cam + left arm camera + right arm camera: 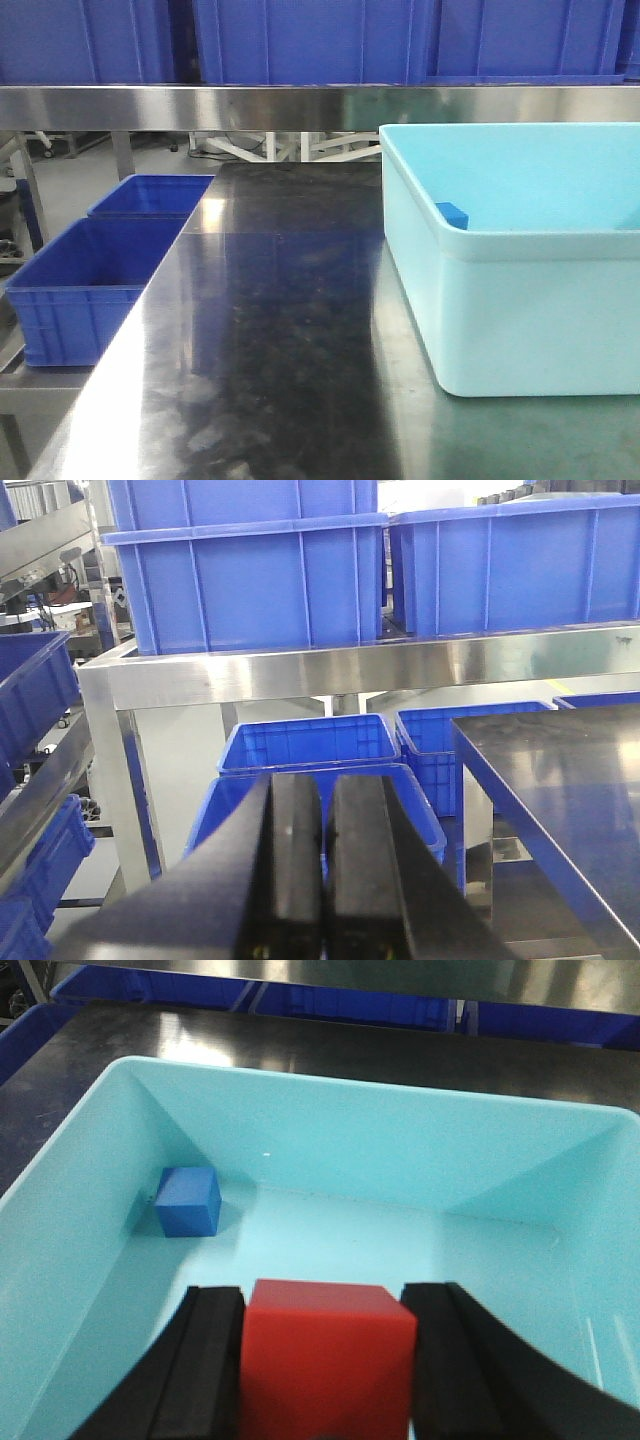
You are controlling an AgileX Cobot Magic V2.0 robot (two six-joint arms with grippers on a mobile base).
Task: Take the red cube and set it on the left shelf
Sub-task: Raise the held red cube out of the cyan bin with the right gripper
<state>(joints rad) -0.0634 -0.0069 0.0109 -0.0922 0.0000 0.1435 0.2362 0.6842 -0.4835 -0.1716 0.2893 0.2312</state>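
Observation:
In the right wrist view the red cube (325, 1360) sits squeezed between the black fingers of my right gripper (328, 1295), which is shut on it. The cube hangs over the floor of the pale cyan tub (350, 1150). My left gripper (326, 780) is shut with nothing in it, its two pads almost touching. It points toward the left shelf (350, 670), a steel rack with a brushed front rail carrying large dark-blue crates (250, 570). That rail (200, 105) also crosses the top of the front view, where neither gripper shows.
A small blue block (187, 1201) lies in the tub's far left corner and peeks over the rim (452, 214). The tub (520, 260) stands on the dark-topped table (280, 330). Low blue crates (80, 290) sit left of the table, below the rack (310, 745).

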